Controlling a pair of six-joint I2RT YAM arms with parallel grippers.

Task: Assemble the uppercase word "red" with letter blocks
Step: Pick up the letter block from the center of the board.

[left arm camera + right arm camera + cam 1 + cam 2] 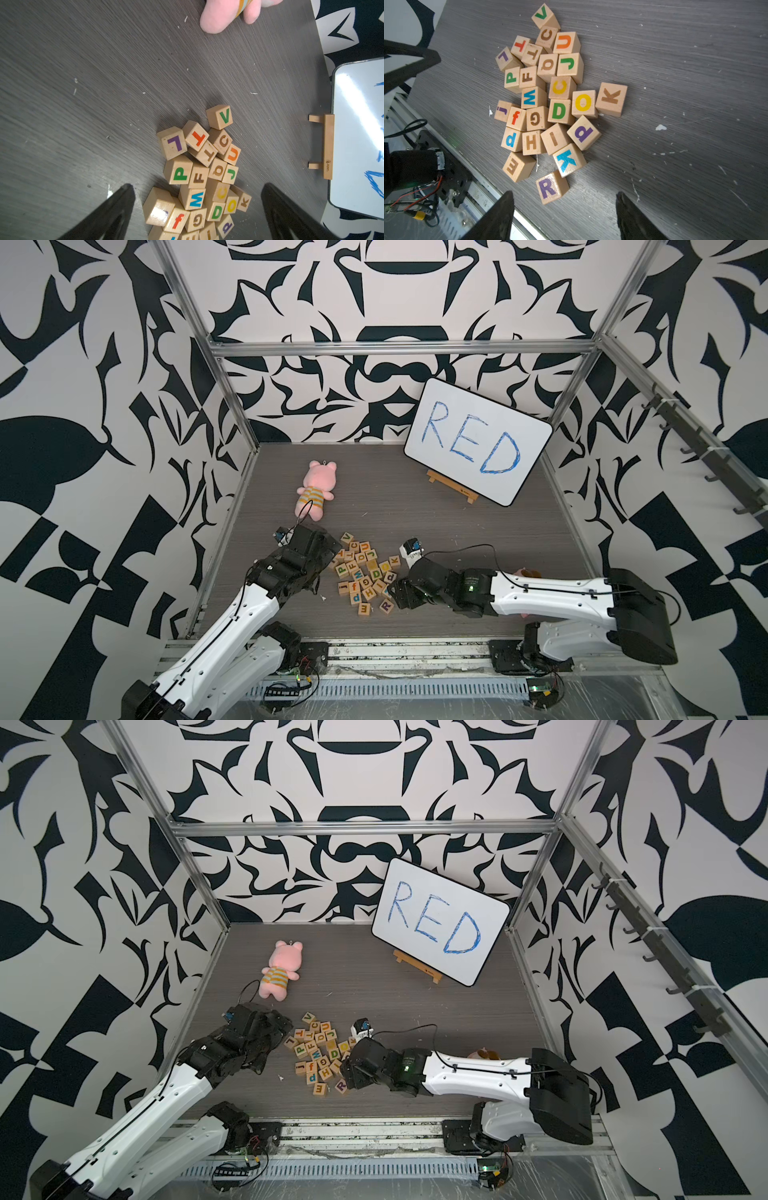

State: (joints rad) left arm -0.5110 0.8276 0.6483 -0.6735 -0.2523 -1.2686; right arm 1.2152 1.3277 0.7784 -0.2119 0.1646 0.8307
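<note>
The letter blocks (558, 111) lie heaped near the front edge of the desk (675, 62). The left tool (198, 187) gapes wide, empty; the right tool (564, 193) stands open, empty, by the R block (550, 187).

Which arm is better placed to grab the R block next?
Right. The right pincer, open, faces the purple R block at the near edge of the pile; the left pincer sits by the far blocks.
</note>
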